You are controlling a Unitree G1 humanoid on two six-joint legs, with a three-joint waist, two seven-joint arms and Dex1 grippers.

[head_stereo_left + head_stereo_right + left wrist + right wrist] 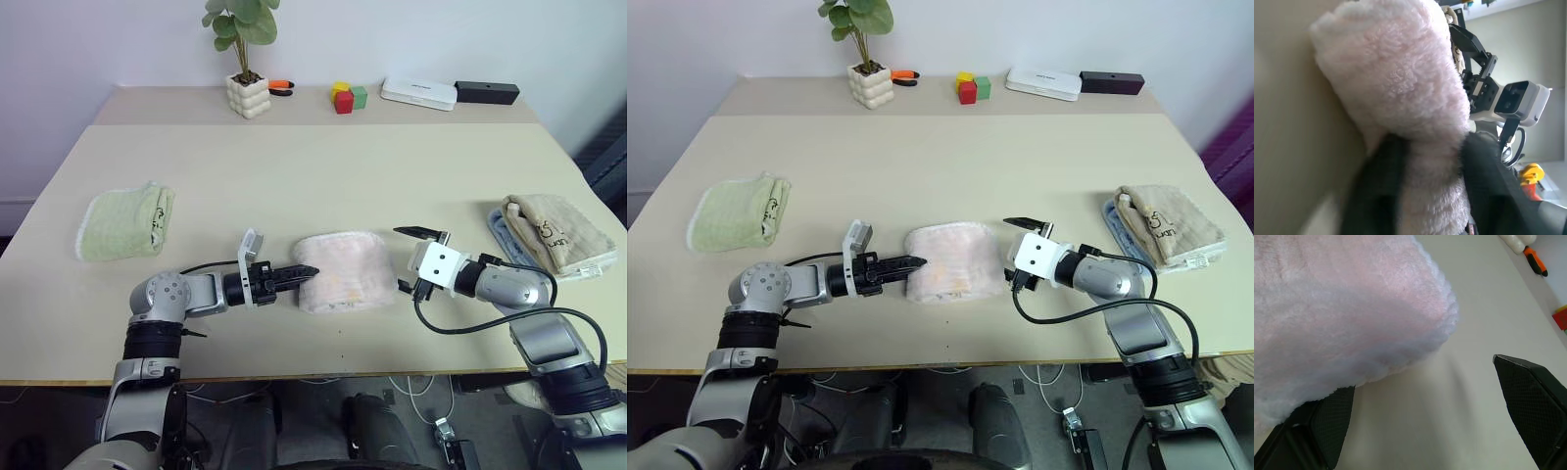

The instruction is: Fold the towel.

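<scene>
From the head views, the towel [342, 271] is lying folded mid-tabletop [313, 166], the left end effector [299, 272] pinching its edge. The left wrist view shows fingers [1376, 191] clamped on terry, probably for another fold. The right end effector [1425, 421] is gaping wide beside it.

A light green folded towel [125, 223] lies well left on the table [313, 166], a beige one [556, 231] right.

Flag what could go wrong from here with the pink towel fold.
1. The left gripper pinches the towel only at its edge; the thick pile could slip out.
2. The right gripper is open with one finger by the opposite edge, so pulling now might drag or unroll the fold.
</scene>
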